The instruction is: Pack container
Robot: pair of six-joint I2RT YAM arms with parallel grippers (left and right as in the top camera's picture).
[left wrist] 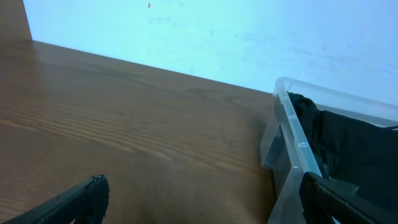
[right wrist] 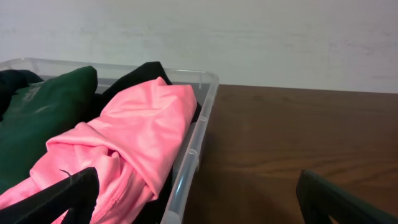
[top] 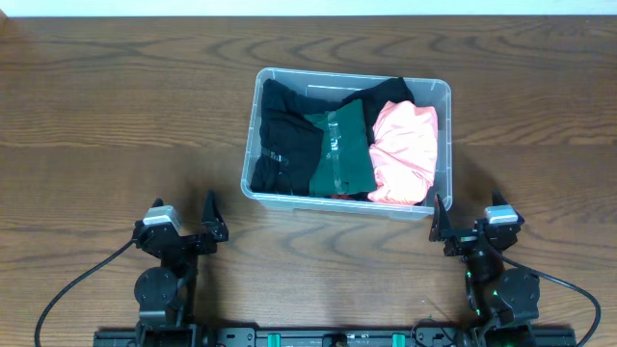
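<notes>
The clear plastic container (top: 253, 154) stands on the table's middle. It holds a black garment (top: 287, 140), a dark green garment (top: 339, 154) and a pink garment (top: 405, 149). Its label is hidden under the clothes. My left gripper (top: 183, 227) is open and empty near the front edge, left of the container. My right gripper (top: 470, 227) is open and empty just beside the container's front right corner. The left wrist view shows the container's left wall (left wrist: 292, 149) with the black garment (left wrist: 348, 140) inside. The right wrist view shows the pink garment (right wrist: 137, 130), the green garment (right wrist: 43, 118) and the rim (right wrist: 193, 155).
The dark wooden table (top: 116, 116) stretches to both sides of the container. A pale wall (left wrist: 217, 37) stands behind the table. Black cables (top: 77, 280) run from the grippers outward to the front edge.
</notes>
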